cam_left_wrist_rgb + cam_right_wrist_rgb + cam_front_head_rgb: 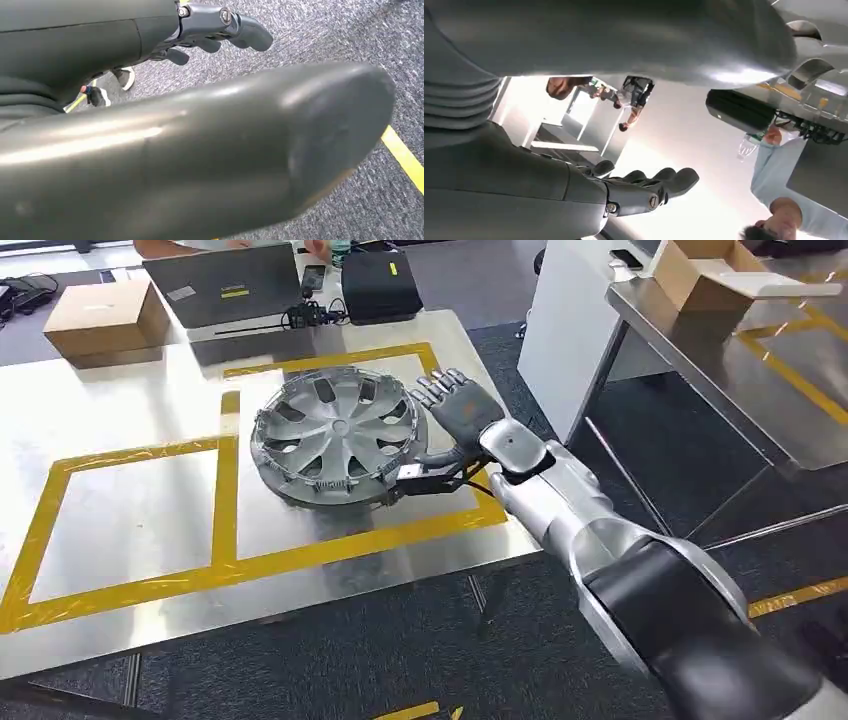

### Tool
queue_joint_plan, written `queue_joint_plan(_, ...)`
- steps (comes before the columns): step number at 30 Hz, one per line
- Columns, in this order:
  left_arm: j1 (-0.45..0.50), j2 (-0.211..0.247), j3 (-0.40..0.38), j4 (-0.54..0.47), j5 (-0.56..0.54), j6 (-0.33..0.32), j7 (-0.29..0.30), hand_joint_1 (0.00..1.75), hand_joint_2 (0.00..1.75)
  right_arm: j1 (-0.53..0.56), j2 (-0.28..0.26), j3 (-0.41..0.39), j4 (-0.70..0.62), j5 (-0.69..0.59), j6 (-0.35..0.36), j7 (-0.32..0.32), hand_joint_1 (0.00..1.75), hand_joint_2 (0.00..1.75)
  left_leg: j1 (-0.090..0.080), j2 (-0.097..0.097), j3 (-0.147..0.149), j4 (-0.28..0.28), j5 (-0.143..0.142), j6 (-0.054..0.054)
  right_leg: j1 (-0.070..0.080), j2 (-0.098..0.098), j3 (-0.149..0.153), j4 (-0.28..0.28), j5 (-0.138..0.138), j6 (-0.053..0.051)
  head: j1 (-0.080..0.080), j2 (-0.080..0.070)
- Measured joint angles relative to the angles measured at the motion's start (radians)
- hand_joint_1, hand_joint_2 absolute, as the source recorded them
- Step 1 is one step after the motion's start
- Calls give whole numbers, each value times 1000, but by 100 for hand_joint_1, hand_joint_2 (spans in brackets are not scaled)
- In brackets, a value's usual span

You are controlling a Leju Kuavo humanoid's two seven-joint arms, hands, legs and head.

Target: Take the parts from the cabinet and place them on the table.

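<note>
Silver and black, the robot's right arm reached in from the lower right of the head view toward the steel table, which was marked off into boxes with yellow tape. Across the carpeted aisle to the right stood a second metal table carrying an open cardboard box. On the near table, a silver hubcap lay flat inside the right-hand taped box, its rim close to the table's right edge. A dark laptop sat open at the table's far side, with a closed cardboard box to its left and a black bag to its right. The right hand hovered just beside the hubcap's right rim, fingers straight and spread, holding nothing; whether the thumb touched the rim could not be told. From the right wrist view, the same fingers pointed outward, apart and empty, and a person in a light blue shirt stood nearby. The left hand hung over grey carpet in the left wrist view, its fingers loosely curled and empty, close to a yellow floor line.
</note>
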Motion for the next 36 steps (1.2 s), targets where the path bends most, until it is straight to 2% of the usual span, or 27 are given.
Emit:
queue_joint_plan(5,0,3,0,0,-7,-7,27,0,0,9,2,0,0,-1,-17,-11,0,0,-5,0,-1,1,-1,4,-5,0,0,0,1,3,0,0)
queue_joint_plan(7,0,4,0,0,-7,-7,33,0,0,9,6,0,0,-1,-18,-11,0,0,-9,0,-2,3,-2,8,-7,0,0,0,2,7,0,0)
queue_joint_plan(10,0,5,0,0,-5,-7,38,0,0,8,12,-1,-1,-1,-18,-11,0,0,-12,0,-2,5,5,18,-11,0,3,-4,9,17,0,0)
queue_joint_plan(11,-1,4,0,0,-2,-7,37,0,0,8,13,-1,-2,-1,-18,-10,0,0,-1,2,2,-8,14,27,-11,0,0,-1,4,20,0,0)
queue_joint_plan(12,-1,4,0,-1,4,-4,36,0,0,6,13,-2,-3,-1,-19,-10,0,0,-1,5,2,-13,19,31,-12,-1,-5,17,-19,20,1,0)
queue_joint_plan(13,-1,4,0,-2,4,1,34,0,0,4,14,-2,-5,-2,-21,-10,0,0,-1,7,-1,-13,23,36,-11,-1,-26,70,-62,20,2,0)
queue_joint_plan(15,-1,5,0,-2,-2,16,34,0,0,6,21,-5,-6,-2,-22,-11,0,0,-2,10,-7,-12,26,37,-11,-1,-89,233,-146,24,2,0)
queue_joint_plan(16,-1,7,0,-2,-5,30,26,0,0,10,24,-5,-6,-2,-20,-10,0,0,-2,10,-11,-12,28,37,-11,-1,-109,293,-168,25,2,0)
queue_joint_plan(17,-1,9,0,-2,-5,43,15,0,0,13,27,-7,-6,-1,-18,-8,0,0,-2,10,-14,-11,31,35,-11,-1,-110,311,-165,24,2,0)
queue_joint_plan(18,-1,11,0,-2,-5,53,6,0,0,13,30,-8,-6,-1,-18,-7,0,0,-1,10,-17,-10,33,32,-12,-1,-88,282,-142,22,2,0)
queue_joint_plan(19,-1,14,0,-2,0,57,-5,0,0,12,32,-10,-6,-1,-18,-4,0,0,-1,9,-19,-8,35,29,-13,-1,-44,210,-105,20,2,0)
queue_joint_plan(20,-1,21,0,-3,4,57,-19,0,0,9,36,-11,-6,-2,-16,2,0,0,-1,9,-21,-6,37,26,-13,-2,16,112,-67,16,2,0)
queue_joint_plan(21,-1,28,0,-3,5,56,-35,0,0,5,37,-16,-7,-7,-13,9,0,0,-1,10,-24,-2,38,22,-12,-2,66,22,-61,11,2,0)
queue_joint_plan(22,-2,36,0,-3,4,55,-40,0,0,3,39,-22,-9,-13,-11,10,0,0,-3,8,-30,-3,43,13,-4,0,71,17,-64,6,1,0)
queue_joint_plan(23,-2,47,0,-3,3,53,-43,0,0,3,40,-27,-13,-18,-10,10,0,0,-1,9,-29,-4,47,7,1,0,63,18,-52,0,2,0)
queue_joint_plan(25,-1,59,1,-5,0,48,-45,0,0,2,39,-31,-14,-24,-10,6,0,0,2,8,-31,-11,59,-11,4,0,57,12,-51,-12,2,0)
queue_joint_plan(26,0,66,1,-5,0,47,-45,0,0,3,40,-34,-14,-24,-10,5,0,0,-3,7,-36,-12,62,-19,-5,-1,55,1,-40,-24,1,0)
queue_joint_plan(27,0,72,1,-5,0,47,-45,0,0,2,41,-35,-15,-24,-10,5,0,0,2,6,-44,1,41,-23,-7,-6,51,-4,-31,-31,2,0)
queue_joint_plan(28,0,74,1,-5,-2,48,-43,0,0,2,42,-37,-15,-22,-8,5,0,0,3,7,-59,38,-3,-26,-8,-5,43,-5,-23,-41,-3,0)
queue_joint_plan(30,0,78,2,-6,-7,51,-34,0,0,3,42,-40,-15,-14,-3,3,0,0,6,7,-104,183,-101,-35,-8,-6,25,-5,-10,-44,-6,0)
queue_joint_plan(31,0,82,1,-6,-10,52,-29,0,0,6,40,-42,-15,-14,-1,1,0,0,8,7,-124,256,-133,-40,-8,-6,14,-4,-1,-42,-6,0)
queue_joint_plan(32,1,84,2,-6,-14,52,-20,0,0,9,39,-42,-15,-12,0,0,0,0,10,7,-124,287,-134,-43,-8,-6,4,-4,7,-40,-6,0)
queue_joint_plan(33,1,87,2,-5,-18,51,-10,0,0,11,35,-43,-15,-15,-1,-2,0,0,14,8,-104,273,-113,-46,-10,-6,-6,-3,14,-36,-6,0)
queue_joint_plan(34,2,90,1,-5,-28,45,8,0,0,12,29,-45,-15,-23,-5,-7,0,0,17,8,-67,223,-79,-49,-13,-6,-16,-1,21,-31,-6,0)
queue_joint_plan(35,2,94,1,-5,-40,31,34,0,0,12,20,-48,-15,-31,-14,-15,0,0,21,9,-11,141,-44,-54,-18,-7,-25,2,26,-23,-6,0)
queue_joint_plan(36,3,96,1,-5,-50,17,58,0,0,11,8,-52,-15,-36,-21,-18,0,0,28,9,52,45,-31,-61,-21,-7,-33,9,31,-15,-6,0)
